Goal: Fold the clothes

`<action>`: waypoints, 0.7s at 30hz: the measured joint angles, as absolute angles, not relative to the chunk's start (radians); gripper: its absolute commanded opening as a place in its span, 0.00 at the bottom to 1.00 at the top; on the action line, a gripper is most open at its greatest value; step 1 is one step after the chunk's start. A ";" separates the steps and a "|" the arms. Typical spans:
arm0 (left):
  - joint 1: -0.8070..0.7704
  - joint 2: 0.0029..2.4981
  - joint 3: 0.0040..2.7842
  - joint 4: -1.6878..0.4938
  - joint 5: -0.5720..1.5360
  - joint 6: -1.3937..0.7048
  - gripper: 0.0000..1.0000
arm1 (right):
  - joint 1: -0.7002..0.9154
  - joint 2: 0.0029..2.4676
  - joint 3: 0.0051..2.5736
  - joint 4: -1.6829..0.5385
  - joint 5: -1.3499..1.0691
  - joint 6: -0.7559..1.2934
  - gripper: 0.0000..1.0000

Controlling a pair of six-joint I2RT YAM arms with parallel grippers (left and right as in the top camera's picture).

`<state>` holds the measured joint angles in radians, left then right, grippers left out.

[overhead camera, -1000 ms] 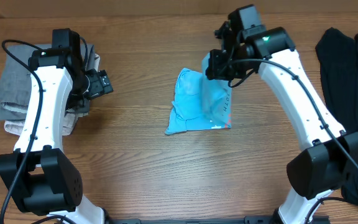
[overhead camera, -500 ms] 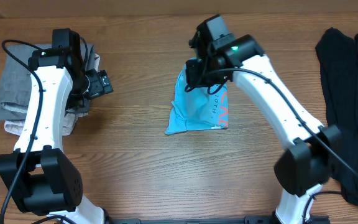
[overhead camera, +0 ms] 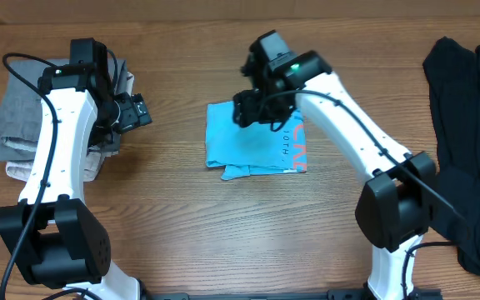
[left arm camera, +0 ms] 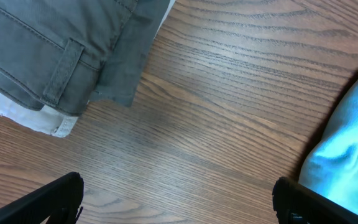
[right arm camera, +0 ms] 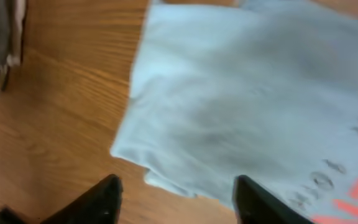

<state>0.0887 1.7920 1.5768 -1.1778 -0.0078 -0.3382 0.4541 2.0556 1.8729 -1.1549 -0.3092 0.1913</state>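
Right tool (overhead camera: 251,111) hangs over the light blue T-shirt (overhead camera: 248,148) with its jaws partly apart and nothing between them. In the right wrist view the two dark fingers (right arm camera: 107,199) stand spread, and the shirt's near edge and bare wood show in the gap. The shirt lies on the wooden worktop (overhead camera: 182,225), directly under and ahead of this tool. It is laid down as a rough rectangle with a small flap sticking out along one edge. Red and dark lettering sits on the part to the tool's right in the wrist view, too blurred to read there. Left tool (overhead camera: 140,111) is opened wide and empty, held above bare worktop. From its wrist view, a pile of grey clothes (left arm camera: 55,43) with a white layer underneath lies ahead and to its left. A corner of the blue shirt shows ahead and to its right, well apart from the fingers. A black garment (overhead camera: 465,125) lies at the worktop's edge, well away from the right tool on the side opposite the left tool.
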 measured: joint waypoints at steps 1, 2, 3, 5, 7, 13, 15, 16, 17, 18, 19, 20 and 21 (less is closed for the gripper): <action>0.089 1.792 1.577 -1.178 -0.008 -0.338 1.00 | 0.432 2.052 1.874 -1.177 -0.325 0.191 0.13; 0.089 1.792 1.577 -1.178 -0.008 -0.338 1.00 | 0.409 2.048 1.874 -1.197 -0.342 0.192 0.04; 0.089 1.792 1.577 -1.178 -0.008 -0.339 1.00 | 0.390 2.046 1.874 -1.213 -0.357 0.193 0.04; 0.089 1.792 1.577 -1.178 -0.008 -0.339 1.00 | 0.358 2.040 1.867 -1.220 -0.381 0.200 0.04; 0.089 1.792 1.577 -1.178 -0.008 -0.339 1.00 | 0.349 2.033 1.843 -1.211 -0.396 0.209 0.04; 0.089 1.792 1.577 -1.177 -0.008 -0.338 1.00 | 0.397 2.017 1.618 -0.981 -0.525 0.236 0.04; 0.089 1.792 1.577 -1.177 -0.008 -0.339 1.00 | 0.415 2.017 1.546 -0.903 -0.551 0.249 0.04; 0.089 1.792 1.577 -1.177 -0.008 -0.338 1.00 | 0.426 2.017 1.499 -0.849 -0.567 0.263 0.04; 0.089 1.792 1.577 -1.177 -0.007 -0.339 1.00 | 0.431 2.017 1.467 -0.812 -0.574 0.272 0.04; 0.089 1.792 1.577 -1.177 -0.008 -0.339 1.00 | 0.435 2.017 1.427 -0.767 -0.581 0.287 0.04; 0.089 1.792 1.577 -1.177 -0.008 -0.338 1.00 | 0.436 2.017 1.391 -0.728 -0.587 0.296 0.04; 0.089 1.792 1.577 -1.177 -0.007 -0.338 1.00 | 0.436 2.017 1.351 -0.675 -0.591 0.310 0.04; 0.089 1.792 1.577 -1.177 -0.007 -0.338 1.00 | 0.434 2.017 1.307 -0.614 -0.595 0.318 0.04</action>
<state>0.0887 1.7920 1.5768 -1.1774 -0.0074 -0.3382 0.4343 2.0171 1.3067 -0.6140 -0.5953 0.3183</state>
